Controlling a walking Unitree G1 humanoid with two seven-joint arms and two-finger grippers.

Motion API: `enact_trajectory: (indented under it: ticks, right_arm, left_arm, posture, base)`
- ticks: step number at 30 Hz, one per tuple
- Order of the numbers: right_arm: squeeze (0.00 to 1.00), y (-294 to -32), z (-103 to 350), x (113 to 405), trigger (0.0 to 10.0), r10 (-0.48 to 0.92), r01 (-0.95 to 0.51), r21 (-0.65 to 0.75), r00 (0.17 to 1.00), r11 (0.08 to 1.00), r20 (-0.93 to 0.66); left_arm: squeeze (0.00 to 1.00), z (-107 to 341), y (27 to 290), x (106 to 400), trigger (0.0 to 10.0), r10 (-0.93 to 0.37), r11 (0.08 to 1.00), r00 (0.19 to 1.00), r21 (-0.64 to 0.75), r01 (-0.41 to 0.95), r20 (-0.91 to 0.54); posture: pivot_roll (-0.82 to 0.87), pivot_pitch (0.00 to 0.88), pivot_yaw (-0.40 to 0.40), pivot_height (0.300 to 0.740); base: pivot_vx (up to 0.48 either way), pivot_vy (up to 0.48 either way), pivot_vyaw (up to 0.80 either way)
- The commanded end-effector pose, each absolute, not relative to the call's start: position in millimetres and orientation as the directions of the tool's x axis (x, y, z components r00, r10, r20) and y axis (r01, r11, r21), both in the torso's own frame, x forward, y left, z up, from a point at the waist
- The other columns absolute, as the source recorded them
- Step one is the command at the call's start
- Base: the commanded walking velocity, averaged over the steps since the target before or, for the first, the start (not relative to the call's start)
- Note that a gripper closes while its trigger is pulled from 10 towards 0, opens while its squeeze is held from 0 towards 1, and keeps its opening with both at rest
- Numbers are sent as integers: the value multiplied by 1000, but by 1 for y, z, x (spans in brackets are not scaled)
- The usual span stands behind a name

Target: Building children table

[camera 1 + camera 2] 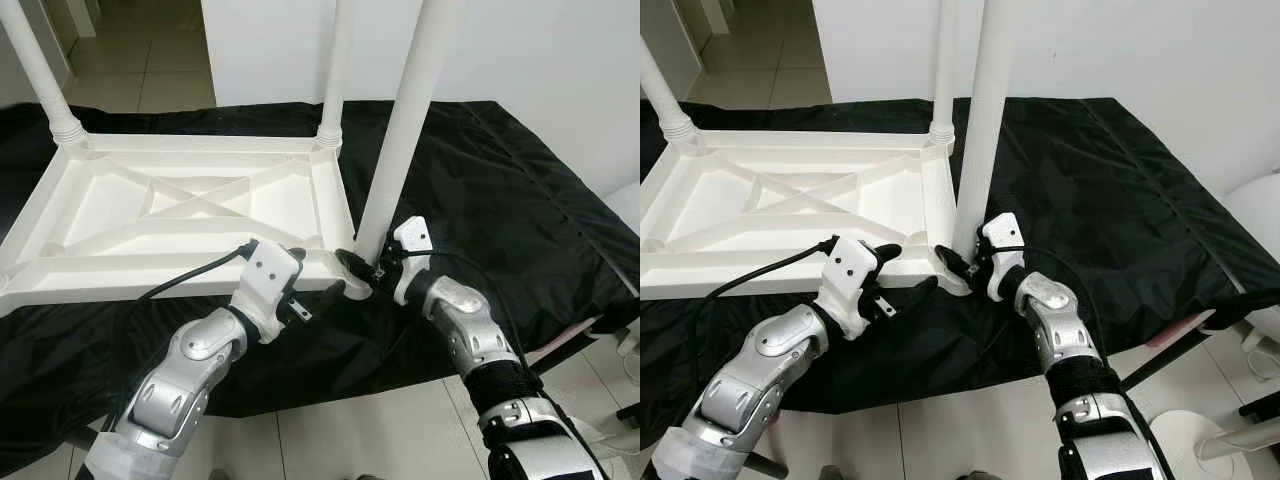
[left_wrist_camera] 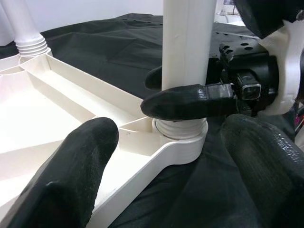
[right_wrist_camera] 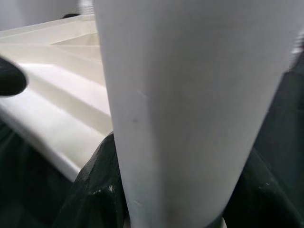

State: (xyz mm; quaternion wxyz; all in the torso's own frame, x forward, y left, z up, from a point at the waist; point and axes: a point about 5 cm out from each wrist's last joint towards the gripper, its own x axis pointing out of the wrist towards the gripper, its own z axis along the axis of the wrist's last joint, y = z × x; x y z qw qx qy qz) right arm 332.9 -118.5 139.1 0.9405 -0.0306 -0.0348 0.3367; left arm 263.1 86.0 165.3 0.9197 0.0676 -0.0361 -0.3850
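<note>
A white plastic children's table (image 1: 190, 205) lies upside down on a black cloth (image 1: 500, 190). Two white legs stand in its far corners, one at far left (image 1: 45, 85) and one at far right (image 1: 335, 80). A third leg (image 1: 405, 120) stands upright in the near right corner socket (image 2: 183, 142), its ribbed end seated in the collar. My right gripper (image 1: 965, 262) is shut on this leg just above the socket, one finger (image 2: 185, 102) in front and one behind. My left gripper (image 1: 905, 272) is open, its fingers straddling the table's near rim beside that corner.
The black cloth drapes over a low platform whose front edge is just before me. Beige tiled floor (image 1: 360, 430) lies below, a white wall (image 1: 540, 50) stands behind. A round white object (image 1: 1255, 215) and a pink edge (image 1: 1185, 335) sit at the right.
</note>
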Motion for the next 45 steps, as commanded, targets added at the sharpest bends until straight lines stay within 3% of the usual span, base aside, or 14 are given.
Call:
enact_trajectory:
  ticks: [1, 5, 7, 12, 20, 21, 30, 31, 32, 35, 38, 40, 45]
  right_arm:
    - [0, -113, 134, 326, 10000, 562, -560, -49, 827, 827, 29]
    - [0, -109, 135, 323, 10000, 494, -494, -21, 868, 869, 38]
    - [0, -107, 134, 320, 10000, 315, -316, 43, 949, 948, 25]
    - [0, -103, 127, 312, 10000, 111, -109, 94, 994, 990, -19]
    - [0, -97, 136, 306, 10000, 101, -102, 108, 995, 989, 13]
    - [1000, -97, 137, 305, 10000, 103, -104, 107, 995, 989, 19]
    - [1000, -105, 147, 307, 10000, 168, -176, 104, 983, 979, 75]
    - [906, -107, 147, 308, 10000, 197, -203, 92, 978, 975, 74]
    - [27, -110, 146, 309, 10000, 223, -228, 81, 972, 970, 73]
    - [27, -112, 146, 310, 10000, 238, -243, 74, 969, 967, 71]
    - [0, -120, 144, 315, 10000, 359, -360, 8, 931, 933, 65]
    - [0, -125, 144, 323, 10000, 510, -509, -40, 859, 860, 43]
    - [0, -124, 145, 329, 10000, 602, -599, -63, 798, 798, 30]
  left_arm:
    - [0, 165, 83, 260, 10000, -758, 646, 653, 148, 749, 1]
    - [0, 164, 83, 260, 10000, -758, 645, 652, 147, 750, 1]
    - [0, 165, 82, 261, 10000, -760, 643, 650, 147, 751, 0]
    - [0, 165, 82, 262, 10000, -762, 640, 647, 149, 754, 0]
    - [0, 166, 82, 261, 10000, -765, 636, 644, 150, 757, -1]
    - [0, 166, 82, 262, 10000, -764, 638, 645, 150, 755, 0]
    - [0, 167, 83, 263, 10000, -756, 647, 654, 151, 747, 5]
    - [0, 167, 84, 263, 10000, -755, 649, 655, 149, 746, 7]
    - [0, 168, 84, 263, 10000, -755, 649, 656, 148, 746, 7]
    - [0, 168, 84, 263, 10000, -755, 650, 656, 146, 746, 7]
    - [0, 166, 84, 261, 10000, -765, 637, 644, 140, 758, -2]
    - [0, 164, 82, 258, 10000, -779, 619, 627, 136, 773, -16]
    - [0, 163, 80, 256, 10000, -785, 610, 619, 139, 780, -21]
  posture:
    - [-16, 58, -21, 740]
    - [-17, 58, -21, 740]
    - [-21, 59, -18, 740]
    - [-21, 61, -17, 740]
    - [-21, 63, -12, 740]
    - [-21, 63, -13, 740]
    - [-17, 64, -17, 740]
    - [-17, 64, -17, 740]
    - [-18, 65, -17, 740]
    - [-18, 65, -19, 740]
    - [-19, 65, -20, 740]
    - [-21, 62, -19, 740]
    - [-19, 62, -21, 740]
  base:
    - [0, 0, 0]
    - [0, 0, 0]
    - [0, 0, 0]
    - [0, 0, 0]
    - [0, 0, 0]
    - [0, 0, 0]
    - [0, 0, 0]
    - [0, 0, 0]
    - [0, 0, 0]
    - [0, 0, 0]
    - [0, 0, 0]
    - [0, 0, 0]
    - [0, 0, 0]
